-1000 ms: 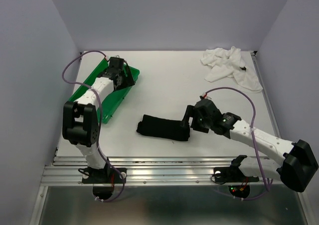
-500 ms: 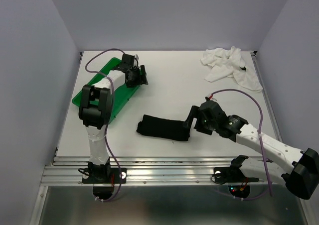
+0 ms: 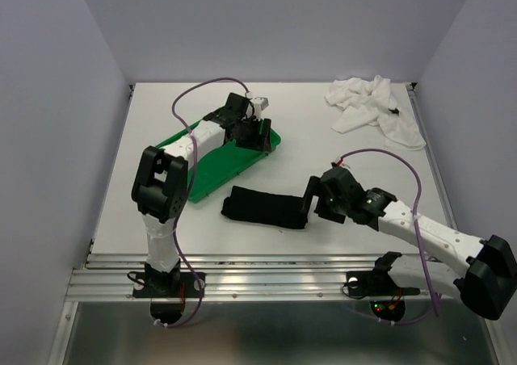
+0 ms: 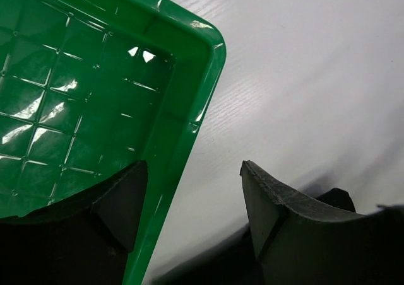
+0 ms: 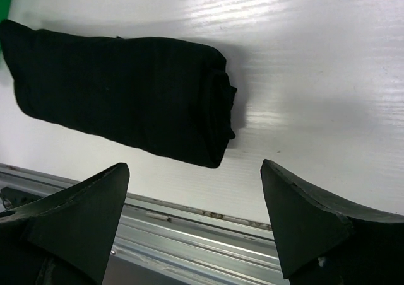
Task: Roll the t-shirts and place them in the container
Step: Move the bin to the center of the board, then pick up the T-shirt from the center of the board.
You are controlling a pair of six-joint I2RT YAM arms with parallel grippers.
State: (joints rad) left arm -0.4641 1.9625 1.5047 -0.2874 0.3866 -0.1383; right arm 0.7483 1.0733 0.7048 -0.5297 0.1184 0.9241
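Observation:
The black t-shirt (image 3: 265, 207) lies rolled into a short bundle near the table's front, and shows in the right wrist view as a dark roll (image 5: 126, 102). My right gripper (image 3: 308, 195) stands open just off its right end, fingers (image 5: 95, 203) apart and empty (image 5: 194, 166). The white t-shirt (image 3: 373, 106) is a crumpled heap at the back right. My left gripper (image 3: 260, 131) is open astride the rim of the green tray (image 3: 218, 159) by its right corner. One finger (image 4: 120, 197) is inside the tray (image 4: 76, 83), the other over bare table (image 4: 192, 165).
An aluminium rail (image 3: 266, 272) runs along the front edge, seen close below the right fingers (image 5: 189, 234). Purple cables loop above both arms. Lilac walls close in the left, back and right sides.
The left arm has swung right and taken the green tray with it, from the back-left edge toward the middle, turning it. Its jaws have narrowed a little. The right gripper has hardly moved.

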